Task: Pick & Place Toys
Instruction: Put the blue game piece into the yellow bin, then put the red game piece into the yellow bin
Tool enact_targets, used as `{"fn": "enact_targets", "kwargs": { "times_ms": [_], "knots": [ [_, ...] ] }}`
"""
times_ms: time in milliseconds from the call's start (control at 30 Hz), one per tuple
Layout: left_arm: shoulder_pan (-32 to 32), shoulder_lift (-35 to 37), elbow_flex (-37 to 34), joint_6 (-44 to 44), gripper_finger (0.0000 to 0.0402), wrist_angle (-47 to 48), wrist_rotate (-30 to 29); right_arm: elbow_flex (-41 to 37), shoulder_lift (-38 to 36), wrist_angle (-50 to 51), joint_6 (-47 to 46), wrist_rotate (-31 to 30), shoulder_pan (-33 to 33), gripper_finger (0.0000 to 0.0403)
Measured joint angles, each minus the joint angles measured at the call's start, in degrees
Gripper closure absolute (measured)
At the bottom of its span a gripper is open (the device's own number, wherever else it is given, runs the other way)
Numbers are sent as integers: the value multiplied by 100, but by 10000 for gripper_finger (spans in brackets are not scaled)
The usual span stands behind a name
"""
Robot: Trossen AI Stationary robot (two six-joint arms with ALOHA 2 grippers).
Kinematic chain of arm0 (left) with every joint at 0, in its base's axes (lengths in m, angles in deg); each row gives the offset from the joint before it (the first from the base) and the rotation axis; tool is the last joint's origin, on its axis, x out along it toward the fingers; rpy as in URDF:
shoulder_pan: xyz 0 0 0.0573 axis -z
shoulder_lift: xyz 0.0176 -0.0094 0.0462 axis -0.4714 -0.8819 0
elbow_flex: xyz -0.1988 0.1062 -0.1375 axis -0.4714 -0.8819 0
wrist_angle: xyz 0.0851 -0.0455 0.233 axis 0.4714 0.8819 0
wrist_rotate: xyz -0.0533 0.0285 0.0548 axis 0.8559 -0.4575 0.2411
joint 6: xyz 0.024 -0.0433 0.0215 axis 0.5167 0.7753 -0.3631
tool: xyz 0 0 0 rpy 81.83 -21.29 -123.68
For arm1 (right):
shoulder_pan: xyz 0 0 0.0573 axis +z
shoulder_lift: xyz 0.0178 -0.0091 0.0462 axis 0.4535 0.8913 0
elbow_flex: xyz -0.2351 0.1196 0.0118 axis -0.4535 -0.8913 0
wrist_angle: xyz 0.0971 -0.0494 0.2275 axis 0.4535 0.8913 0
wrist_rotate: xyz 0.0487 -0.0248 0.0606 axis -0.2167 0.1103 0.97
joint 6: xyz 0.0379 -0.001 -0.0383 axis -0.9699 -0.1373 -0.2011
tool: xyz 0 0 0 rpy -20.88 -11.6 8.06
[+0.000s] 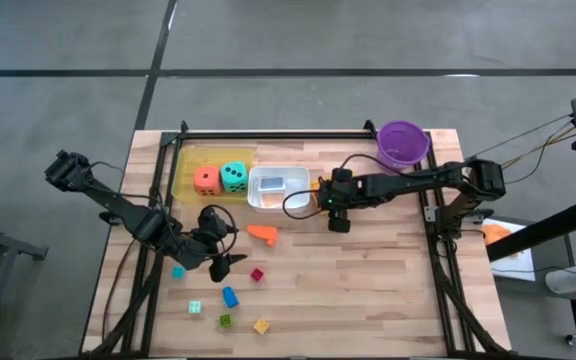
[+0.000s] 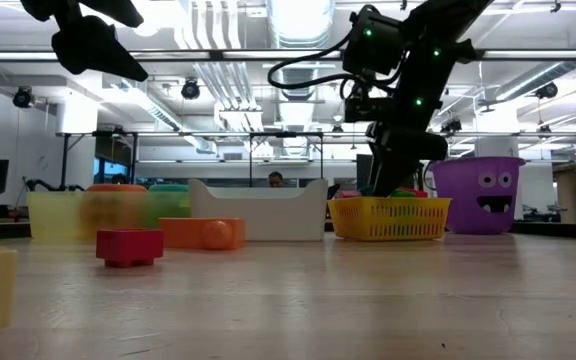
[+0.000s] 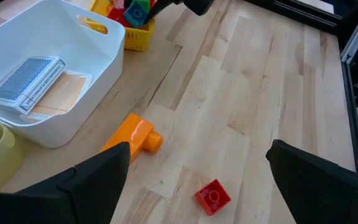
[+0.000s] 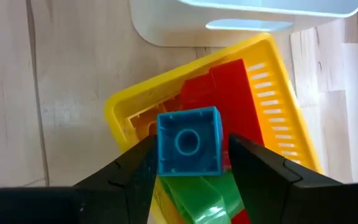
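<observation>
Placing step: my right pincer [image 4: 188, 163] clamps a blue block [image 4: 188, 142] directly above the yellow basket [image 4: 278, 93]. Next: part fingers, release. Left pincer [image 3: 194, 180] gapes wide.

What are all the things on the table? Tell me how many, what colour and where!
Dice: two, orange and teal, in the pale yellow tray at the back left.
White tray: one, mid-back, cards inside.
Yellow basket: one, beside the white tray, red and green blocks inside.
Purple bucket: one, back right corner.
Orange piece: one, in front of the white tray.
Loose blocks: red, teal, blue, light green, green, yellow, front left.
Blue block: one, between the right gripper's fingers.
Left gripper: open, above the loose blocks.
Right gripper: over the basket.
</observation>
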Motion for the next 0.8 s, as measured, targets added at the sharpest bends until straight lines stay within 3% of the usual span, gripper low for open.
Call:
{"fn": "enact_targets", "kwargs": {
  "times_ms": [467,800],
  "knots": [
    [1,0,0,15,22,2,85,403,-2,281,-149,108,0,209],
    [1,0,0,15,22,3,109,681,-163,738,-617,-513,150,209]
  ]
}}
